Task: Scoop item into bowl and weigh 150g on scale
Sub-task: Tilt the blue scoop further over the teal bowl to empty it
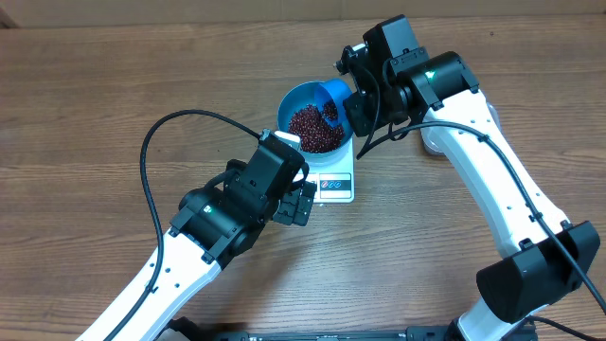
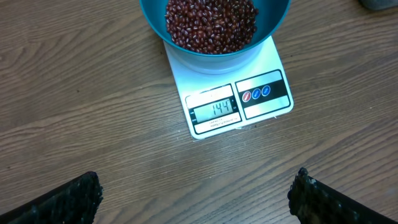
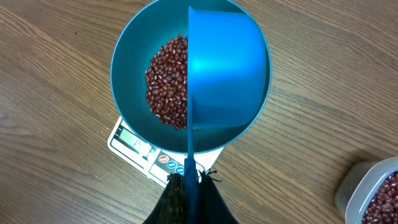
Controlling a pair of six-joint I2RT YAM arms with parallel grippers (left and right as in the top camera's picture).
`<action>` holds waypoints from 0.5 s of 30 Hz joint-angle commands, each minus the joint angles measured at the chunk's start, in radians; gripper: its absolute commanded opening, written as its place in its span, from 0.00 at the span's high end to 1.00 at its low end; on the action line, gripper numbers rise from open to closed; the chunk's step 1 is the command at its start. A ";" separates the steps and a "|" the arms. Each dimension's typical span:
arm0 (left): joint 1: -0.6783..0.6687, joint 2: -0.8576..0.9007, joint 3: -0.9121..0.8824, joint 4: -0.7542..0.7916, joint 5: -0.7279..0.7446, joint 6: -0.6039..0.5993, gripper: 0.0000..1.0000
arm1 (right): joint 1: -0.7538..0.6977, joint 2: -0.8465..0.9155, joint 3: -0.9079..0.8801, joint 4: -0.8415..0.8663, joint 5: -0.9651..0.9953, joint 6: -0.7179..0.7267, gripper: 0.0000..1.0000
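The blue bowl [image 1: 285,106] stands on the white scale [image 1: 337,185] and holds a heap of red-brown beans [image 1: 315,129]. In the left wrist view the beans [image 2: 211,22] cover only the bottom of the bowl [image 2: 155,22], and the scale [image 2: 264,109] has a display that appears to read 144. My right gripper [image 3: 191,177] is shut on the handle of a blue scoop [image 3: 227,74], which is turned on its side over the bowl [image 3: 127,74]. My left gripper [image 2: 196,193] hovers open and empty over bare wood just in front of the scale.
A clear plastic tub [image 3: 373,190] with more beans stands at the lower right of the right wrist view. The right arm reaches over the table to the right of the bowl. Wooden tabletop surrounds the scale.
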 commanded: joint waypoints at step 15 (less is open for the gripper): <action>0.005 -0.013 0.022 0.003 -0.006 -0.003 0.00 | 0.019 -0.040 0.034 -0.004 0.024 -0.042 0.96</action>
